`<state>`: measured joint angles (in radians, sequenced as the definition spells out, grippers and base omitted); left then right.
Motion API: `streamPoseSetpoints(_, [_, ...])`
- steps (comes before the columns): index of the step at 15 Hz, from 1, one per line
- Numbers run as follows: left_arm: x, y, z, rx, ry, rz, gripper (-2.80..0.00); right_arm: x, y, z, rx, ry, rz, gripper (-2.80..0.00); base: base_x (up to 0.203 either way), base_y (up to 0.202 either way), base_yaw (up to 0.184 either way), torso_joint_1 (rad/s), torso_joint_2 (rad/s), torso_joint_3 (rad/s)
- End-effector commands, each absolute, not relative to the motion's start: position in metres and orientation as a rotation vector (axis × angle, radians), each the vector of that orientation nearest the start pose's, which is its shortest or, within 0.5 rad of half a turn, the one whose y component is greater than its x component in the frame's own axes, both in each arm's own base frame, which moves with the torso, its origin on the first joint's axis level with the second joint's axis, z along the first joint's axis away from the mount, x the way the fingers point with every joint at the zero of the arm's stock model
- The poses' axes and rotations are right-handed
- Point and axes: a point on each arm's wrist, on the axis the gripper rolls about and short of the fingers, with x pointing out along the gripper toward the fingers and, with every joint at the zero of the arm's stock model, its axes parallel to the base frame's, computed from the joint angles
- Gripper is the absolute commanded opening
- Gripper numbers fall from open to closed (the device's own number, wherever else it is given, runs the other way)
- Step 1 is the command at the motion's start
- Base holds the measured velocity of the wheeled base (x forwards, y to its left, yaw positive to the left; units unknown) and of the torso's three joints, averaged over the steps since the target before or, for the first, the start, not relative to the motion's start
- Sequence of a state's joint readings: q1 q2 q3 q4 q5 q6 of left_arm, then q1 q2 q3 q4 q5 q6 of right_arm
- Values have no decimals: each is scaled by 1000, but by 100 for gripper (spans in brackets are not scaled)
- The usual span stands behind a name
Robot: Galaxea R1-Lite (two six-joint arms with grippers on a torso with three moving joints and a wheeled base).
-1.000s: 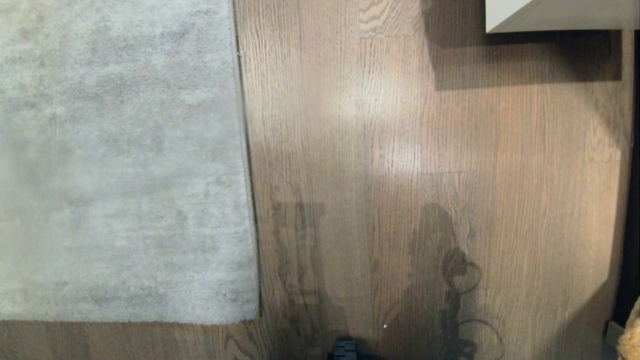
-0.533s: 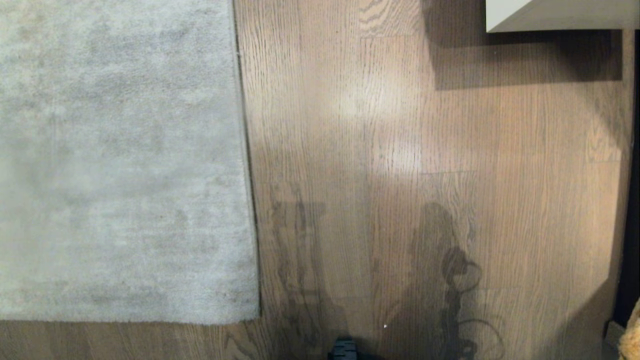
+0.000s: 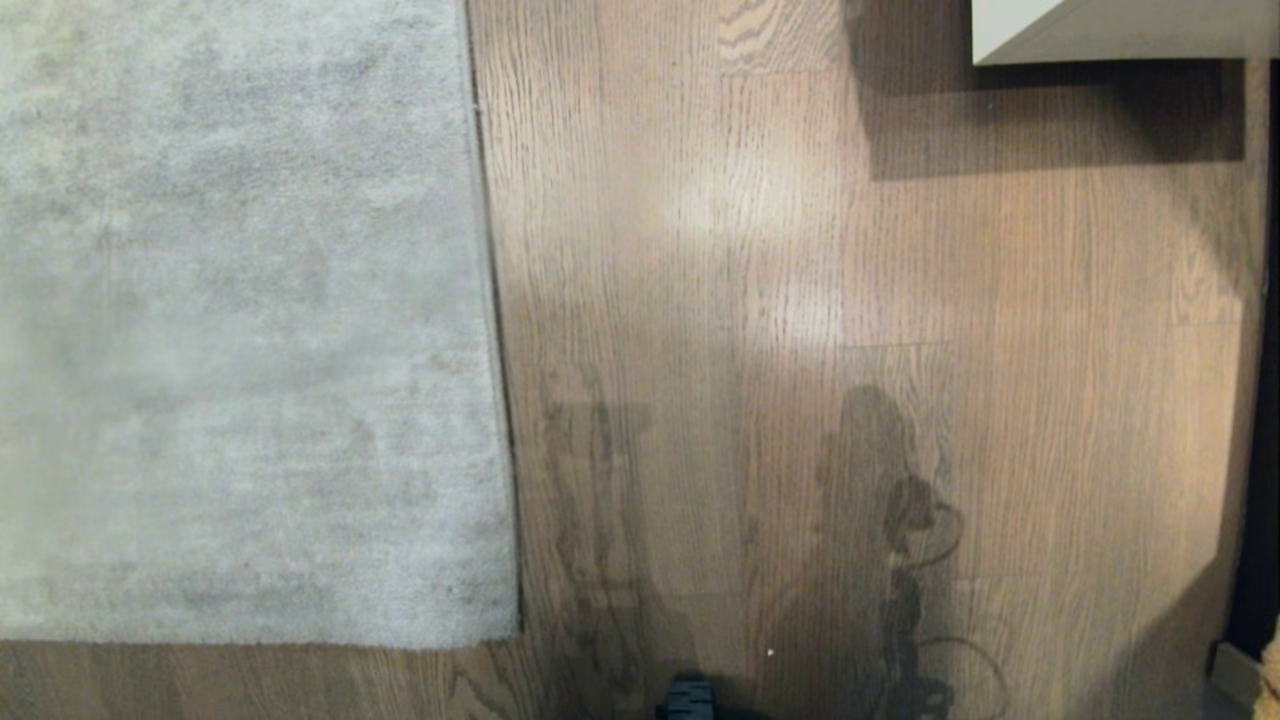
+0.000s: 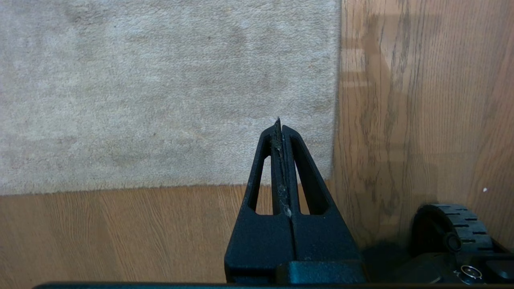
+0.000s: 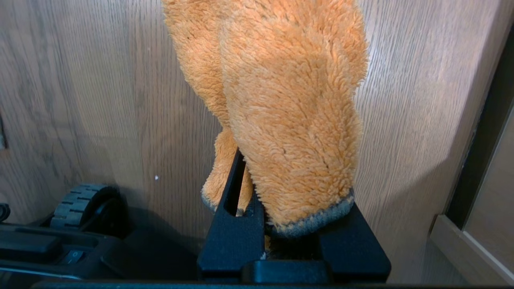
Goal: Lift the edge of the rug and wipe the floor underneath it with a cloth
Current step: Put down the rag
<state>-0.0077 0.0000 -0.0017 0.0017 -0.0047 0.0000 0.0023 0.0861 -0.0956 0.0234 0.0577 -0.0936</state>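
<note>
The pale grey rug point(image 3: 240, 320) lies flat on the left. Its rug edge point(image 3: 492, 300) runs straight along the brown plank floor point(image 3: 760, 300), down to a near corner. Neither arm shows in the head view. In the left wrist view my left gripper point(image 4: 280, 124) is shut and empty, hanging above the rug point(image 4: 160, 92) near its corner and its border point(image 4: 336, 100). In the right wrist view my right gripper point(image 5: 269, 168) is shut on the fluffy mustard-tan cloth point(image 5: 289, 100) with its grey hem. The cloth drapes over the fingers above bare floor point(image 5: 100, 80). A sliver of cloth point(image 3: 1272, 670) peeks in at the head view's lower right.
Pale furniture point(image 3: 1110, 30) juts in at the far right and casts a shadow. A dark gap and a low wooden plinth point(image 5: 478, 208) border the floor on the right. Black base wheels point(image 4: 453, 224) point(image 5: 80, 200) sit close under both wrists.
The bit of cloth at the head view's lower right has shrunk towards the corner, and the right arm's shadow on the floor has shifted slightly. The rug has not moved.
</note>
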Motion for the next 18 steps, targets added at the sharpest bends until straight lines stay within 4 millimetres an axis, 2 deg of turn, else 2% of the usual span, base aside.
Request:
streamPoseSetpoints(1, [-23,0,76,0,0,-12,-280,-15,1,107,-92,72,65,-280,0,0,0,0,0,0])
streamPoseSetpoints(8, [-23,0,76,0,0,-12,-280,7,1,119,-36,223,64,-280,0,0,0,0,0,0])
streamPoseSetpoints(15, [-23,0,76,0,0,-12,-280,48,1,131,-13,310,59,-280,0,0,0,0,0,0])
streamPoseSetpoints(18, [-23,0,76,0,0,-12,-280,59,1,132,26,331,47,-280,0,0,0,0,0,0])
